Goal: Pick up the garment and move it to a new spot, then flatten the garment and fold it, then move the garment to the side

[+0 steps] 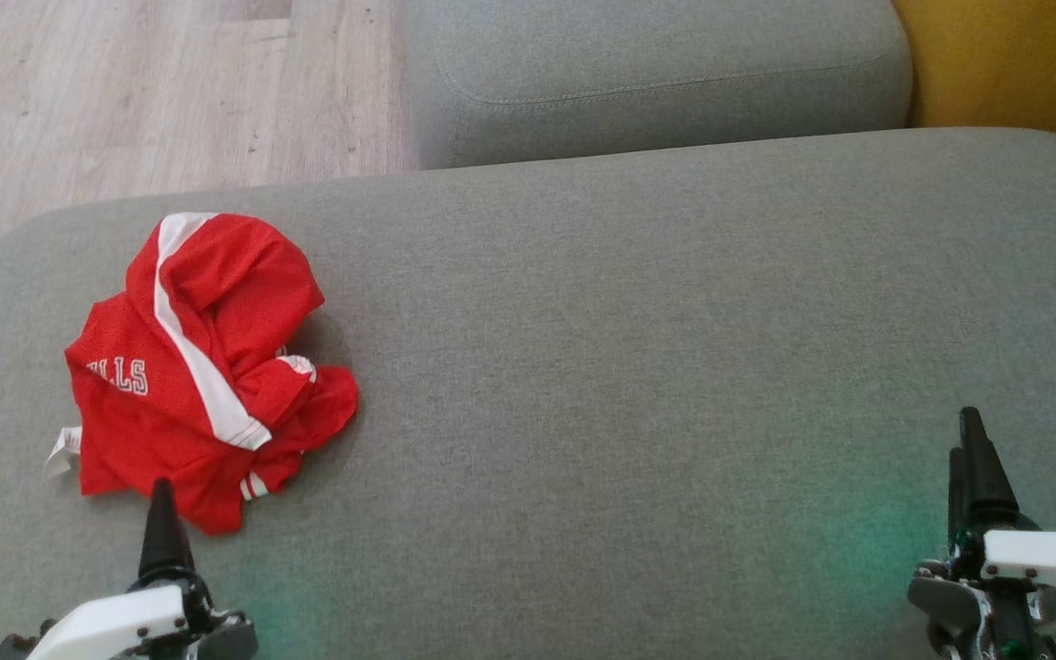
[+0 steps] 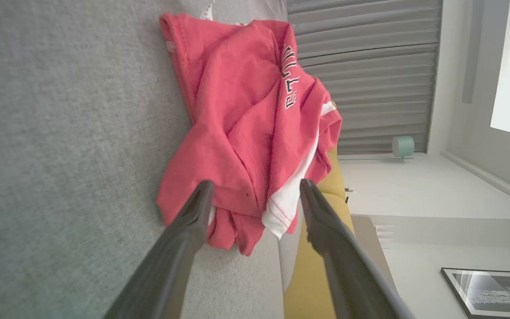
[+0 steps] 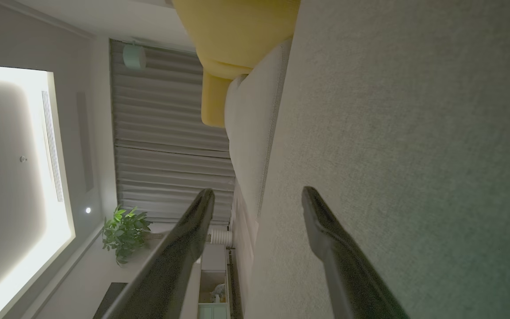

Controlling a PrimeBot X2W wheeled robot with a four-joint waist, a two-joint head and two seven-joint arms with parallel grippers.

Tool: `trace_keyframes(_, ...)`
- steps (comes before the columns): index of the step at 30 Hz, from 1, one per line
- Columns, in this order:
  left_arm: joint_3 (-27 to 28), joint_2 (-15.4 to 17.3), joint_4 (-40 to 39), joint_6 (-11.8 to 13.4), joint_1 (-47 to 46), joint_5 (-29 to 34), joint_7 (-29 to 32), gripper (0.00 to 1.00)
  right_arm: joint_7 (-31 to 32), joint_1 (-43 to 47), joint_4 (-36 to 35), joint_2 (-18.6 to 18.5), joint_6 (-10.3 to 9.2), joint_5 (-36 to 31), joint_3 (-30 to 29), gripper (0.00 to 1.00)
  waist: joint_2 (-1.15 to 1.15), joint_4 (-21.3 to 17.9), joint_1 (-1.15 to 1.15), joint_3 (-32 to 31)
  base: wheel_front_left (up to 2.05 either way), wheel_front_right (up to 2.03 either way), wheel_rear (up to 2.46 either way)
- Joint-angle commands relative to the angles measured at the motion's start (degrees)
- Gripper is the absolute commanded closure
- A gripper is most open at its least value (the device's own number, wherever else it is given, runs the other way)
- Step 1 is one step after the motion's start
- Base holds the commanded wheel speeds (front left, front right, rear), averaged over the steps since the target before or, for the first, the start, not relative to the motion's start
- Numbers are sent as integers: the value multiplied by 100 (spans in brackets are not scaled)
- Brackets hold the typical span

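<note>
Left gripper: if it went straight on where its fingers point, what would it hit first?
Probably the crumpled red garment, lying ahead of the open left gripper on the grey cushion; how near is unclear.

We read only part of the lettering on the crumpled red garment [image 1: 216,312]; folds swallow the rest, and its white tag [image 1: 62,451] is too small to read.

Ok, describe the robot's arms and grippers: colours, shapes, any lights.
The left gripper and right gripper match: two long, dark, matte fingers tapering to blunt tips, rising from a black mount with small screws. Behind each sits a smooth white wrist shell. A green light glows at the right wrist, tinting the grey cushion.
</note>
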Motion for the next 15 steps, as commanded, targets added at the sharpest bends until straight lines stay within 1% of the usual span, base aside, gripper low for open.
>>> trace_keyframes(1, 94, 39, -250, -8, -238, 141, -59, 0, -60, -193, -266, -24, -1, -264, 35, 0, 0, 1, 0, -1, 0, 0, 0)
trace_keyframes(3, 147, 40, -303, -9, -255, 322, -109, 0, -110, -199, -344, -25, -1, -595, 51, 0, 0, 0, 0, 1, 0, 0, 0)
trace_keyframes(7, 183, 41, -405, 2, -275, 643, -177, 0, -178, -218, -470, -27, -1, -1045, 72, 0, 0, -7, 0, 8, 0, 0, 0)
trace_keyframes(8, 172, 42, -470, 29, -280, 810, -210, 0, -212, -227, -540, -28, -1, -1268, 76, 0, 0, -13, 0, 12, 0, 0, 0)
trace_keyframes(12, 143, 43, -641, 117, -292, 1162, -278, 0, -279, -246, -700, -29, -1, -1740, 120, 0, 0, -24, 0, 21, 0, 0, 0)
trace_keyframes(13, 143, 43, -641, 117, -292, 1162, -278, 0, -279, -246, -700, -29, -1, -1740, 120, 0, 0, -24, 0, 21, 0, 0, 0)
trace_keyframes(15, 103, 44, -725, 169, -292, 1354, -311, 0, -313, -251, -781, -30, -1, -1975, 154, 0, 0, -28, 0, 23, 0, 0, 0)
